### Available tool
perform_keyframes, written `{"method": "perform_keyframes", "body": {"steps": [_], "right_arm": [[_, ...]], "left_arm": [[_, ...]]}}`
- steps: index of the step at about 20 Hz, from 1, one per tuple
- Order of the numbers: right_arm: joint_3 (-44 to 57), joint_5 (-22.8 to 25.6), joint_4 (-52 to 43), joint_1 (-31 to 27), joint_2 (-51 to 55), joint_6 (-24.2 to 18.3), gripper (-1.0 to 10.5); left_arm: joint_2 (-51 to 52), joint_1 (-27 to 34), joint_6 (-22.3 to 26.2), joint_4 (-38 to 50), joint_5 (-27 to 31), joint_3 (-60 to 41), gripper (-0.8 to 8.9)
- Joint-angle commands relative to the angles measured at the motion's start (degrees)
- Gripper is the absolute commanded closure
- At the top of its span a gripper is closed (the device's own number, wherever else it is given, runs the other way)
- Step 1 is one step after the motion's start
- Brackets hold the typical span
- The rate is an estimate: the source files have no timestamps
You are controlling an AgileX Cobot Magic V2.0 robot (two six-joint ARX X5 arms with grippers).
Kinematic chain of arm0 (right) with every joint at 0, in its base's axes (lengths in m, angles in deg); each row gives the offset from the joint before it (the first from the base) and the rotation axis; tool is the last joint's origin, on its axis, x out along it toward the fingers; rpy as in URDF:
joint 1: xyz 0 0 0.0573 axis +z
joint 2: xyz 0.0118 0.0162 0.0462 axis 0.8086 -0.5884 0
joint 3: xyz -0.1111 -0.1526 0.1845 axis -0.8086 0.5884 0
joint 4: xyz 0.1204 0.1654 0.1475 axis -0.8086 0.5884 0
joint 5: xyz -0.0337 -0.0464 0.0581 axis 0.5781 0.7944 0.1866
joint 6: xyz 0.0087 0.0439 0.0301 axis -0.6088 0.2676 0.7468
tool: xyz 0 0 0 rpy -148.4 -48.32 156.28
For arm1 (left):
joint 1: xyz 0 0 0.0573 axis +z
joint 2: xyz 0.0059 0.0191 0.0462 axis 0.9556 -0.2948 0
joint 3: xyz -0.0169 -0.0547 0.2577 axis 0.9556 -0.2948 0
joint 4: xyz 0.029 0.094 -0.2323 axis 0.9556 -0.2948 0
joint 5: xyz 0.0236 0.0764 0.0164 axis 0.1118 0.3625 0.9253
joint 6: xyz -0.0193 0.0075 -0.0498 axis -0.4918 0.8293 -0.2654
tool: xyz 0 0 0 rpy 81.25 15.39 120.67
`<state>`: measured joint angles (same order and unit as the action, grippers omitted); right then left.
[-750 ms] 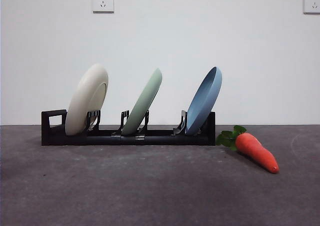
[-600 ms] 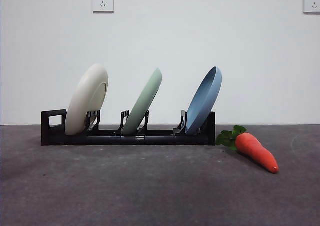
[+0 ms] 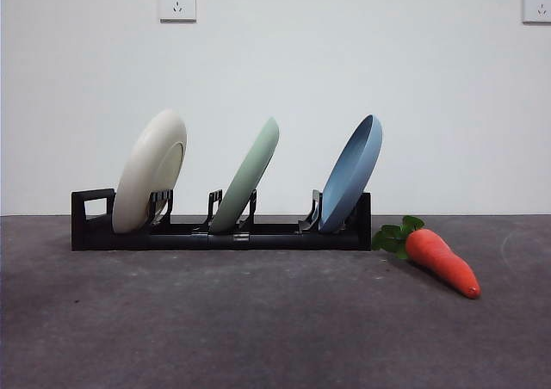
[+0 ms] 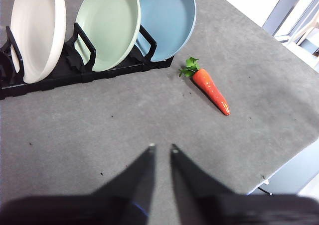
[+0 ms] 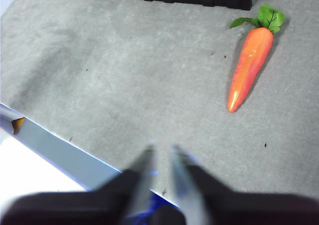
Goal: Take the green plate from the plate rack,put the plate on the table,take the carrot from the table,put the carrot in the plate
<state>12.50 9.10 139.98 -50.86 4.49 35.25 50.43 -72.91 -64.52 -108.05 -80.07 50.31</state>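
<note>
The green plate stands tilted in the middle slot of the black plate rack, and it also shows in the left wrist view. The carrot lies on the table just right of the rack, leaves toward the rack. My left gripper hangs above the bare table in front of the rack, jaws nearly together and empty. My right gripper hangs near the table's front edge, a way short of the carrot, jaws nearly together and empty. Neither gripper shows in the front view.
A cream-white plate stands in the rack's left slot and a blue plate in its right slot. The rack's loop handle is at the left end. The table's edge runs close under the right gripper.
</note>
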Motion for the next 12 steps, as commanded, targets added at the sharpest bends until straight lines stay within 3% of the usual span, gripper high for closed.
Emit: {"method": "perform_keyframes", "body": {"steps": [1, 2, 12], "right_arm": [[-0.17, 0.52, -0.33, 0.07, 0.04, 1.33, 3.2], [-0.17, 0.52, -0.33, 0.07, 0.04, 1.88, 2.4], [-0.17, 0.44, -0.92, 0.07, 0.02, 2.4, 2.5]], "left_arm": [[0.07, 0.15, 0.48, 0.24, -0.13, 0.22, 2.47], [0.07, 0.15, 0.48, 0.31, -0.15, 0.22, 2.4], [-5.84, -1.05, -0.63, 8.11, -0.39, 6.14, 2.42]]}}
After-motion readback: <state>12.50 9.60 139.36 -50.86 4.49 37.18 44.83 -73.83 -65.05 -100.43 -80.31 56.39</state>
